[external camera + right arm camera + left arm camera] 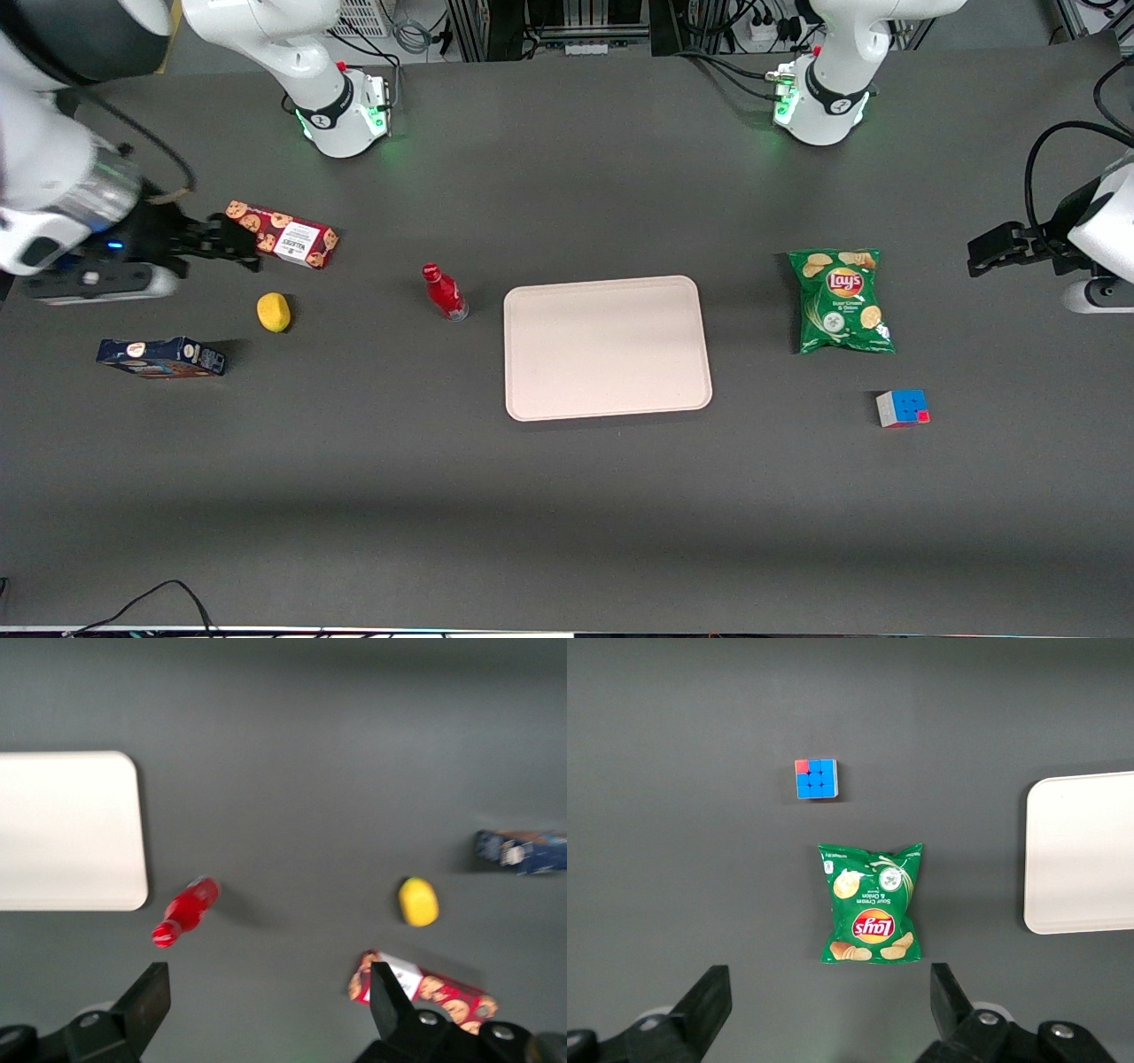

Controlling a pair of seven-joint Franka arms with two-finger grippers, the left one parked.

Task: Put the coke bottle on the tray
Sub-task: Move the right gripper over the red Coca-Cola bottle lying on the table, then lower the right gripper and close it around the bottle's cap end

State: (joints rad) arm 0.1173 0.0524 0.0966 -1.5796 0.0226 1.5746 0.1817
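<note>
Upright on the desk [354, 496], the coke bottle [445, 292] stands just beside the tray [607, 347], on the working arm's side of it, not touching its rim. Taking the bottle as the landmark: the yellow lemon [274, 312] lies well apart from it toward the working arm's end, the red cookie box [283, 234] farther from the front camera than the lemon, the blue box [161, 357] nearer. The claw [232, 241] hovers by the cookie box, well away from the bottle, fingers spread wide and holding nothing.
</note>
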